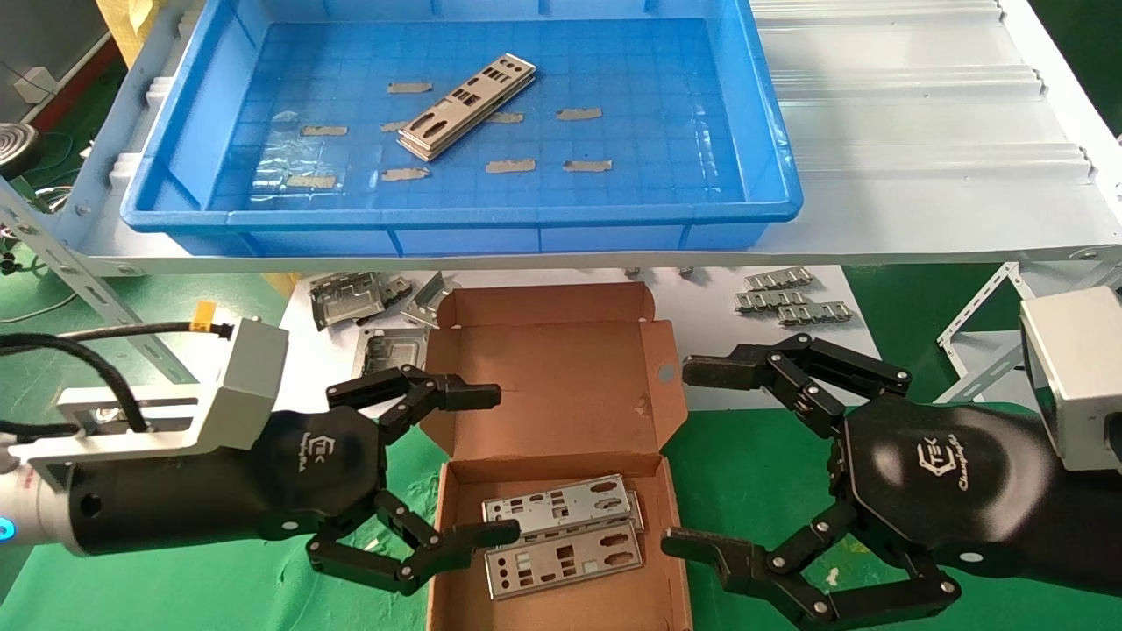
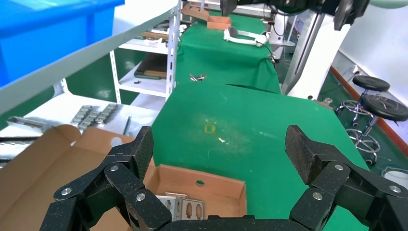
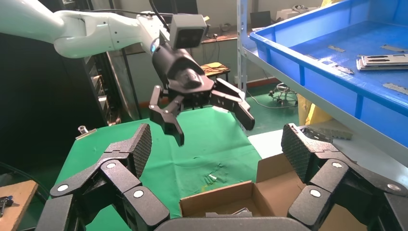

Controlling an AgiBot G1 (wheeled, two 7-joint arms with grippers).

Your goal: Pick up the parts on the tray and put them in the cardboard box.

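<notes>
with both arms hanging low over the cardboard box [image 1: 561,386], the left pincer [image 1: 486,464] and the right pincer [image 1: 692,456] stand spread wide and hold nothing, one on each side of the carton on the green worktop [image 1: 754,438]. by the look of things a drop-off has been made and a fresh pick is due: at least three parts [image 1: 561,535], thin silver-grey plates punched with round and rectangular holes, lie flat and overlapping on the floor of the box, just beside the left pincer's lower finger, while a small stack of parts [image 1: 469,105] sits at a slant near the middle of the blue tray [image 1: 771,166] on the shelf above, among scraps of tan tape. the next move would call for one arm to rise clear of the shelf edge, reach over the tray's rim and close on the top plate of that stack, a thin flat target that leaves little to pinch. boxy metal frames [image 1: 351,298] and ridged strips [image 1: 789,298] lie behind the carton, apart from the job.
</notes>
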